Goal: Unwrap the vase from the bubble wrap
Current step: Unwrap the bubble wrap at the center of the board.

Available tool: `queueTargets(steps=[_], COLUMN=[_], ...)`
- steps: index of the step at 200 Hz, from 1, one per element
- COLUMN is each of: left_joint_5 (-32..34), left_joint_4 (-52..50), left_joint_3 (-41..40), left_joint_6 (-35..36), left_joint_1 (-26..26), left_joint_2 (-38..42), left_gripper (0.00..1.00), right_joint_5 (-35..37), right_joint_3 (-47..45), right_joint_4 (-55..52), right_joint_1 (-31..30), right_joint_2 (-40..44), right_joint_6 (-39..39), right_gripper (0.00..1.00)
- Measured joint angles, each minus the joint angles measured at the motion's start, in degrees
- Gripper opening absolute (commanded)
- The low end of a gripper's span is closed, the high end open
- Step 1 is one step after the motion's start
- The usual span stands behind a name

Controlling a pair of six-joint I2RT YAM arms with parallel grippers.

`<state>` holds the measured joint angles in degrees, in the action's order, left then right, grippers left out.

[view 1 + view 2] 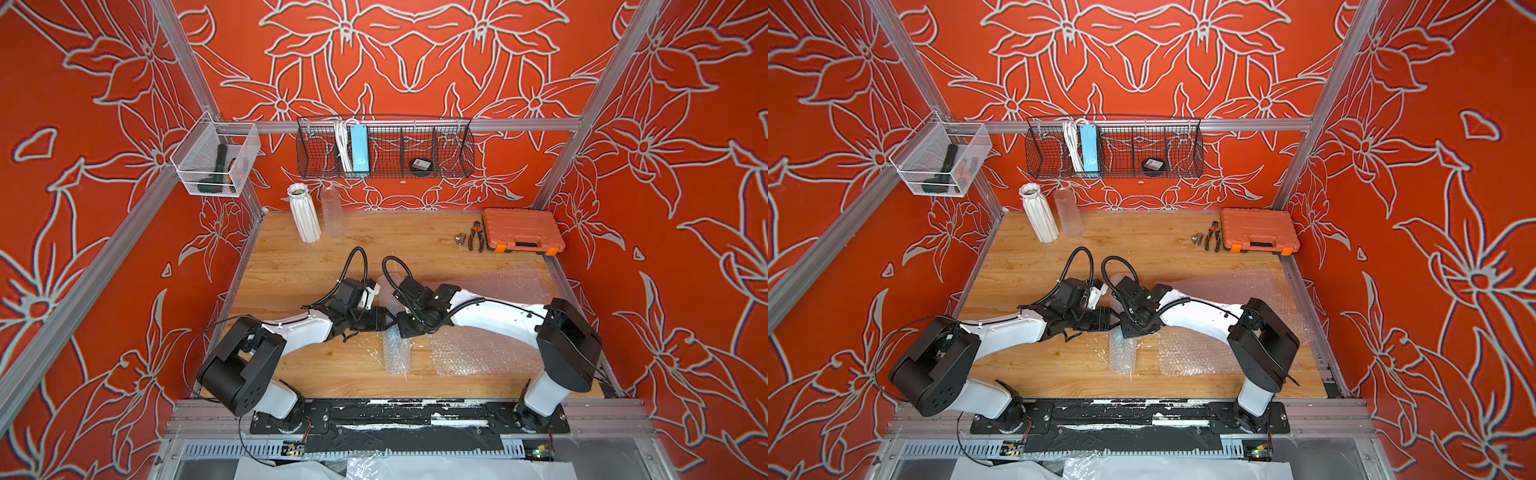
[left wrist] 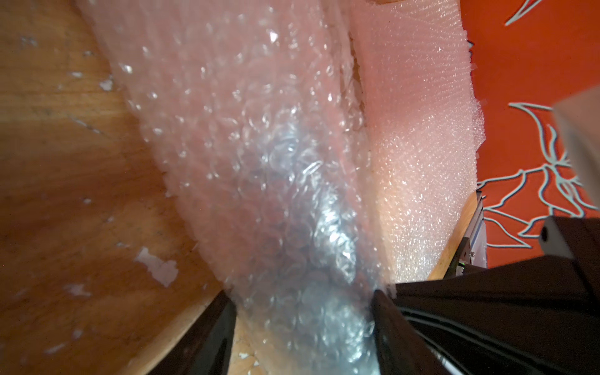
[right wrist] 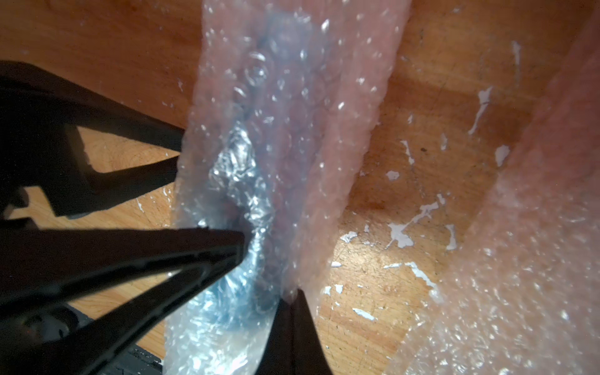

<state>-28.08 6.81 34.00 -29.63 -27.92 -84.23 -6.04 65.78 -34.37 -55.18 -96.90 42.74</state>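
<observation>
The bubble wrap (image 1: 395,353) lies as a rolled tube in the middle of the table (image 1: 291,266), running front to back, and my two arms meet over it. My left fingers (image 2: 207,337) sit one on each side of the roll, pressed against it across its width. My right fingers (image 3: 293,328) are closed on a fold of its clear film. One flat sheet lies just beside it, on my right. At the back stand a white ribbed vase (image 1: 303,214) and a clear glass vase (image 1: 332,212).
</observation>
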Motion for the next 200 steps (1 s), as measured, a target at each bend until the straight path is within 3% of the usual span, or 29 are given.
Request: queueTargets(steps=[183,200], left_joint_5=[3.93,3.98], left_joint_4=[0.74,0.7], left_joint_3=[0.0,0.0], left_joint_6=[0.02,0.02], left_joint_1=[-0.26,-0.24], left_joint_2=[0.44,0.5], left_gripper=[0.62,0.62], right_joint_5=[3.63,3.61], right_joint_3=[-3.67,-3.69], right_joint_4=[-2.71,-2.56], right_joint_1=[0.0,0.0], right_joint_2=[3.02,3.91], right_joint_6=[-0.76,-0.85], right_gripper=[0.0,0.1])
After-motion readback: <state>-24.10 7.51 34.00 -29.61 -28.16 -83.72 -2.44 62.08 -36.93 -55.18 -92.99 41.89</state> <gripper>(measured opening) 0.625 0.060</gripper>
